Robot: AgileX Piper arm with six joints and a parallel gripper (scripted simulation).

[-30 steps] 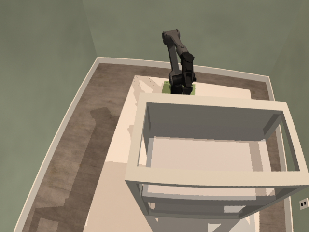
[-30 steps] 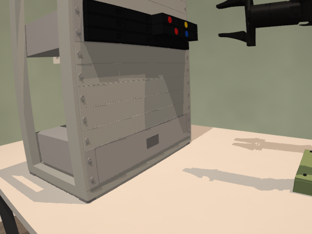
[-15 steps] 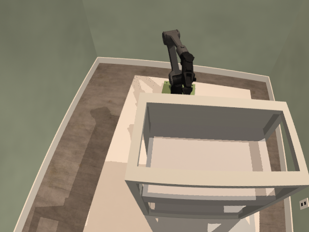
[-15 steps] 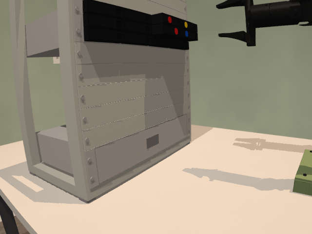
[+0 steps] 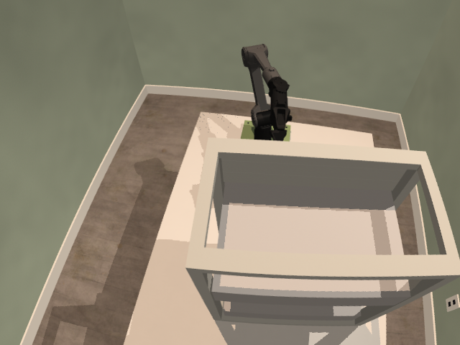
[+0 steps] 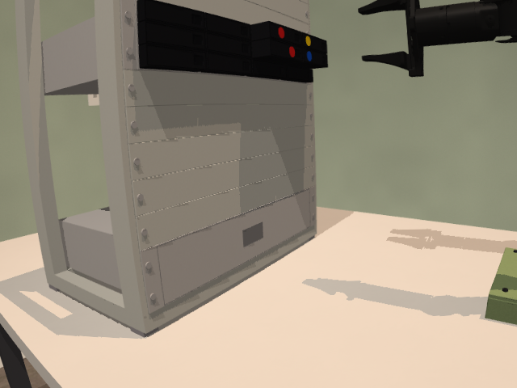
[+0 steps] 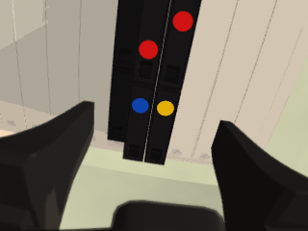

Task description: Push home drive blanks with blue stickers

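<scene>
The grey rack (image 6: 175, 158) stands on the table with a black storage chassis (image 6: 225, 41) near its top. Four blanks stand out of the chassis front at its right end. They carry two red stickers (image 6: 281, 32) (image 6: 292, 52), a yellow sticker (image 6: 308, 40) and a blue sticker (image 6: 309, 55). In the wrist view the blue sticker (image 7: 140, 105) sits beside the yellow one (image 7: 166, 108), with the red ones (image 7: 148, 49) (image 7: 183, 21) above. My gripper (image 6: 382, 31) is open and empty, in the air to the right of the chassis front, apart from it, its fingers pointing at the blanks (image 7: 151, 125).
The arm's green base plate (image 6: 502, 288) sits at the table's right edge. From above, the rack's open top frame (image 5: 315, 208) hides the chassis front, and the arm (image 5: 265, 93) rises behind it. Blank grey panels fill the rack below the chassis.
</scene>
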